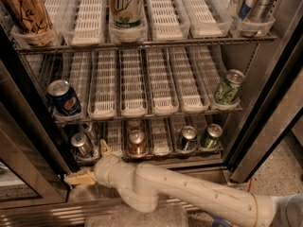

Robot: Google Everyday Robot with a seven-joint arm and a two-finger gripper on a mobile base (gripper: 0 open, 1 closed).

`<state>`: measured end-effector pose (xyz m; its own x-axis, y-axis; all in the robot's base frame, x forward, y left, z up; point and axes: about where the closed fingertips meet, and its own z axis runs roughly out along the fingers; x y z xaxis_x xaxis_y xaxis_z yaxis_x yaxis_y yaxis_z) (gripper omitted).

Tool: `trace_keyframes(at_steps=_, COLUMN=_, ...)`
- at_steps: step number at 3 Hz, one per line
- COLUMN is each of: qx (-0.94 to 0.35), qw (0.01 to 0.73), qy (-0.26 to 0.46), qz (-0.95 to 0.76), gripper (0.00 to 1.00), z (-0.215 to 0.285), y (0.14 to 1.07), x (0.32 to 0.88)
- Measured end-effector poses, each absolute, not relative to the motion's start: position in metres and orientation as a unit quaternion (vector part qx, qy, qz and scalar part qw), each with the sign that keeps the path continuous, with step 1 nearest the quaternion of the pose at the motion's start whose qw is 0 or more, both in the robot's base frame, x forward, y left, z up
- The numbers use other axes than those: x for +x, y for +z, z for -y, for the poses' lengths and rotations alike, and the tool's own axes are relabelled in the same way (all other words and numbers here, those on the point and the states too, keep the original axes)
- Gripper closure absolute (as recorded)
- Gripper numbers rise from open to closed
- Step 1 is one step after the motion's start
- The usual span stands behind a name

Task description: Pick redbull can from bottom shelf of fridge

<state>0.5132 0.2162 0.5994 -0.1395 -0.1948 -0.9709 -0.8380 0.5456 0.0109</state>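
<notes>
The fridge stands open in the camera view. The redbull can, slim and silver, stands in the far-left lane of the bottom shelf, with another slim can behind it. My gripper is at the shelf's front left, just below and to the right of the redbull can. It is open: one tan finger points left below the can and the other points up beside it. It holds nothing.
On the bottom shelf stand a copper-brown can, a dark can and a green can. A Pepsi can and a green can are on the middle rack. The door frame is close on the left.
</notes>
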Motion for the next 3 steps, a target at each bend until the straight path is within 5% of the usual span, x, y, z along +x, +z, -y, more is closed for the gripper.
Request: trace_keyframes(at_steps=3, qx=-0.38, qw=0.544, qy=0.33, qz=-0.671, gripper=0.0, z=-0.247, y=0.609, x=0.528)
